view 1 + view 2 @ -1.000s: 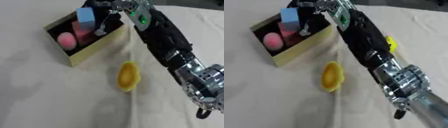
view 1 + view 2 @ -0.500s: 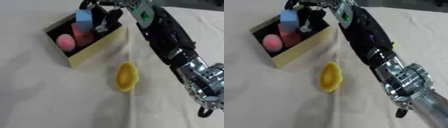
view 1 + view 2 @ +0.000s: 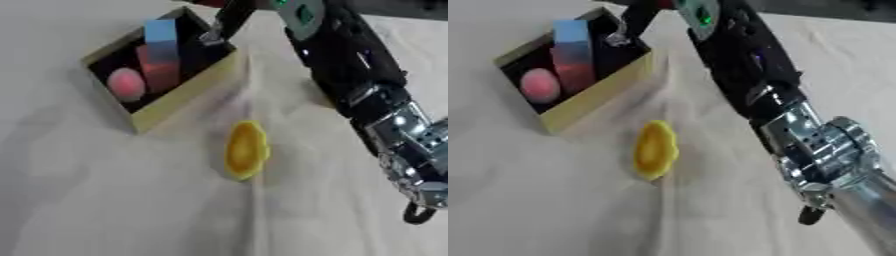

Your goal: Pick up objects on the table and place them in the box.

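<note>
No brand, label or readable writing shows anywhere; the only marking is a small green patch [image 3: 304, 13] on the black casing of the right arm [image 3: 350, 65], too blurred to read as text.

The right arm sweeps in from the lower right, silver joints nearest the camera, black forearm running up and left to the top edge. The right hand [image 3: 633, 22] is mostly cut off by the top of the frame: just dark fingers [image 3: 229, 20] reach down over the far corner of the box [image 3: 175, 102], with a small pale bit at their tips that I can't identify. Whether those fingers are clenched, released or grasping anything, I cannot tell. The left hand shows in neither view.

The box is yellow-walled with a dark inside, sitting at the upper left on the cream cloth [image 3: 105, 200]. Inside it, a pink ball [image 3: 126, 84] lies at the near-left end, and beside it stands a red block [image 3: 573, 50] with a blue one on top; its base is hidden by the box wall.

Still out on the cloth are 2 yellow objects: one hidden behind the arm, the other ruffled and shell-like, lying below the box and apart from it, left of the arm. A fold in the cloth runs straight down past it
</note>
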`<action>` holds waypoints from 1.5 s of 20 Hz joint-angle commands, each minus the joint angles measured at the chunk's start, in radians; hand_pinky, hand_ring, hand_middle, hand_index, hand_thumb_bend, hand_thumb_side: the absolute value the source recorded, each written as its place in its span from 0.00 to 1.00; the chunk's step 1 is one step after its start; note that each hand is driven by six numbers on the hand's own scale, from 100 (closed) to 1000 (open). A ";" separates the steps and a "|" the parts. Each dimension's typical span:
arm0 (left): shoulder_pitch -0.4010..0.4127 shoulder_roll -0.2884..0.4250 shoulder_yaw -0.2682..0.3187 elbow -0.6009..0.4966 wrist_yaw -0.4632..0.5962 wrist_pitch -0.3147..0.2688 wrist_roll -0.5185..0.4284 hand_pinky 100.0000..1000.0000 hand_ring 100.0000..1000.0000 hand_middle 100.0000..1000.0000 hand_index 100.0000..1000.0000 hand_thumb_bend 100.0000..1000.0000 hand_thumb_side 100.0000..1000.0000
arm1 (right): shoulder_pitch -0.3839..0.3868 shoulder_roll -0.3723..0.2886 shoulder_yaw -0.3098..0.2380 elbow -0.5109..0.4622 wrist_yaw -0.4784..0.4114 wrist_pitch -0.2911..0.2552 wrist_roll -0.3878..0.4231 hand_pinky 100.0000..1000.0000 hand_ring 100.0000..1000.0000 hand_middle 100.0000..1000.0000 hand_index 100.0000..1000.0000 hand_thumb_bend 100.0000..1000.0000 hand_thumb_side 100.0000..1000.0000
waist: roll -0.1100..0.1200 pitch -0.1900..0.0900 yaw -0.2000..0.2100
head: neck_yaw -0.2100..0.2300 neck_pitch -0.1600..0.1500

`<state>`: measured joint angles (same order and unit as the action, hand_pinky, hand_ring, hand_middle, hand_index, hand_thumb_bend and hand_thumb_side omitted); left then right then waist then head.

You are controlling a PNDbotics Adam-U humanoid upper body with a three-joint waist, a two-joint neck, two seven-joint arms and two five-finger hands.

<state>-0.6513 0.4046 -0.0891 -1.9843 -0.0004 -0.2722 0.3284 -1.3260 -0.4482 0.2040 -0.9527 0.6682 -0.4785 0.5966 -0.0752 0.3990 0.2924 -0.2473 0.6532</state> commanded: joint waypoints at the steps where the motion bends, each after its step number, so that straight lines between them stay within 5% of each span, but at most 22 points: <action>1: -0.001 0.027 0.008 -0.016 -0.005 0.004 0.003 0.65 0.75 0.61 0.78 0.47 0.48 | -0.002 -0.088 0.015 -0.061 -0.043 0.012 -0.003 0.86 0.90 0.77 0.88 0.41 0.30 | 0.014 -0.036 -0.008 | 0.010 0.013; 7: 0.015 0.034 0.012 -0.016 -0.009 0.007 0.007 0.65 0.75 0.61 0.78 0.47 0.48 | 0.076 -0.219 0.035 -0.131 -0.113 0.039 0.026 0.86 0.90 0.77 0.88 0.44 0.24 | 0.025 -0.043 -0.033 | 0.025 0.022; 13: 0.021 0.035 0.014 -0.016 -0.012 0.011 0.007 0.65 0.75 0.61 0.78 0.47 0.48 | 0.174 -0.317 0.035 -0.184 -0.155 0.054 0.037 0.86 0.90 0.78 0.87 0.41 0.29 | 0.040 -0.039 -0.056 | 0.028 0.026; 30: 0.017 0.029 0.012 -0.016 -0.013 0.013 0.005 0.65 0.75 0.61 0.78 0.47 0.49 | 0.340 -0.398 0.050 -0.262 -0.217 0.072 0.093 0.86 0.89 0.76 0.86 0.42 0.29 | 0.063 -0.030 -0.071 | 0.013 0.037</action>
<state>-0.6239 0.4140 -0.0859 -1.9843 -0.0094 -0.2607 0.3336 -0.9722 -0.8080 0.2602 -1.1968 0.4571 -0.4075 0.6852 -0.0147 0.3885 0.2216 -0.2313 0.6864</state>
